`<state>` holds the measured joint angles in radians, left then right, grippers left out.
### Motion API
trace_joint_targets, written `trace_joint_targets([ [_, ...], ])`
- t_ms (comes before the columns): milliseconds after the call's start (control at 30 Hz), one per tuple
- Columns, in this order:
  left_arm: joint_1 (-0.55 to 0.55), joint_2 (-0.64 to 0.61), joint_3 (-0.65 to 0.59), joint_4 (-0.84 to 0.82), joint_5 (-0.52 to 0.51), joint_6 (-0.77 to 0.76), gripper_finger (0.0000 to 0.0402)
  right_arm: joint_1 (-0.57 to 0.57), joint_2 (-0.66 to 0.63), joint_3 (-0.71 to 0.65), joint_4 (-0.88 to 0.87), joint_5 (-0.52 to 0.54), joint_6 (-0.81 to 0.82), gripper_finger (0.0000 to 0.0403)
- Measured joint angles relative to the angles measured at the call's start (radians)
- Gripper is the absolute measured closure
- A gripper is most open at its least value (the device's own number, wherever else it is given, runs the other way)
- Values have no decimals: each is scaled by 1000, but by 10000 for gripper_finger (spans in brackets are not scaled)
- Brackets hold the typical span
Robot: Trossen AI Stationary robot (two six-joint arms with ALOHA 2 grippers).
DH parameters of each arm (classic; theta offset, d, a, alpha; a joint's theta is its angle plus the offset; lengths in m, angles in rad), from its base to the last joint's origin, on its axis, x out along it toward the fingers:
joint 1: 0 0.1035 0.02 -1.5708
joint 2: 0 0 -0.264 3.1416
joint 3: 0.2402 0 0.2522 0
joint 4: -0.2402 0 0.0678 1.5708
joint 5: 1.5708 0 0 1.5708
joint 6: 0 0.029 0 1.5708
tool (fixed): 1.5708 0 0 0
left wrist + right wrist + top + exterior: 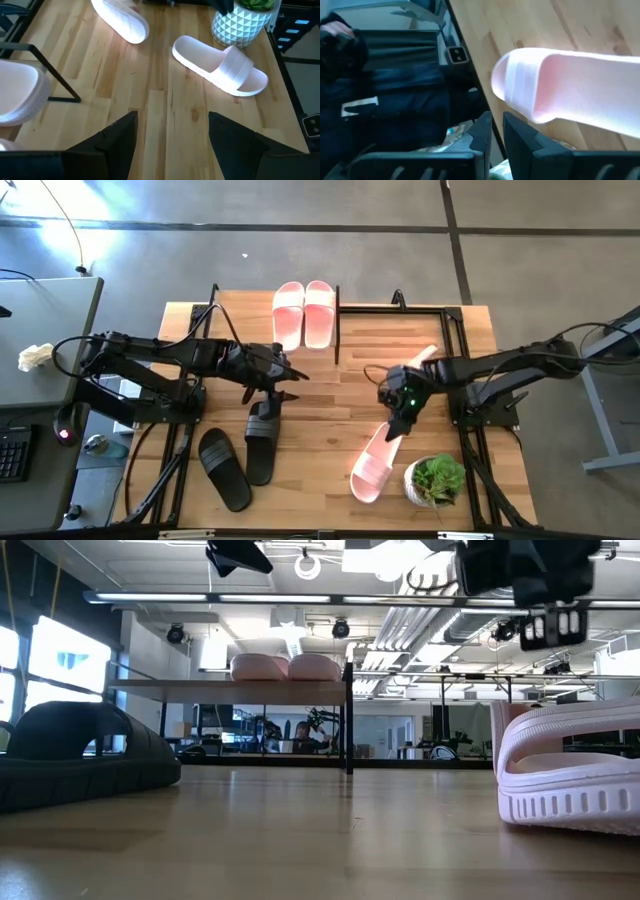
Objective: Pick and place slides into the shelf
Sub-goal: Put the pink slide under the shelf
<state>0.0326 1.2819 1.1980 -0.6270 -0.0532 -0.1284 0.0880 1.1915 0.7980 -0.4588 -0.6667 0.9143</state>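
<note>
One pink pair [304, 313] sits on the shelf [420, 330]; four slides remain; left gripper [170, 135] open, empty; right gripper [398, 423] nearly closed, grasp unclear.

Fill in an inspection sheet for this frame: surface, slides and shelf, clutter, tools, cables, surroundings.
Surface: wooden tabletop, bare in the middle.
Job's things: two pink slides on the shelf; two black slides and two more pink slides on the table.
Clutter: potted plant.
Tools: left tool open, empty, above the black slides; right tool shut beside a pink slide.
Cables: black cables along the left frame.
Surroundings: grey side desk; a person beyond the shelf.
</note>
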Motion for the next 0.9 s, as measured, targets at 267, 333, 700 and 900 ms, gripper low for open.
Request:
trace_joint_targets([
  [267, 0, 0, 0, 0, 1, -9, 174, 62, 50, -164, 263, 18, 80, 331],
  [333, 0, 0, 0, 0, 1, -15, 174, 73, 87, -167, 297, 20, 74, 310],
  [700, 0, 0, 0, -3, 1, -52, 174, 123, 306, -166, 462, -50, 46, 227],
  [900, 0, 0, 0, -3, 1, -53, 174, 150, 366, -165, 582, -51, 59, 234],
])
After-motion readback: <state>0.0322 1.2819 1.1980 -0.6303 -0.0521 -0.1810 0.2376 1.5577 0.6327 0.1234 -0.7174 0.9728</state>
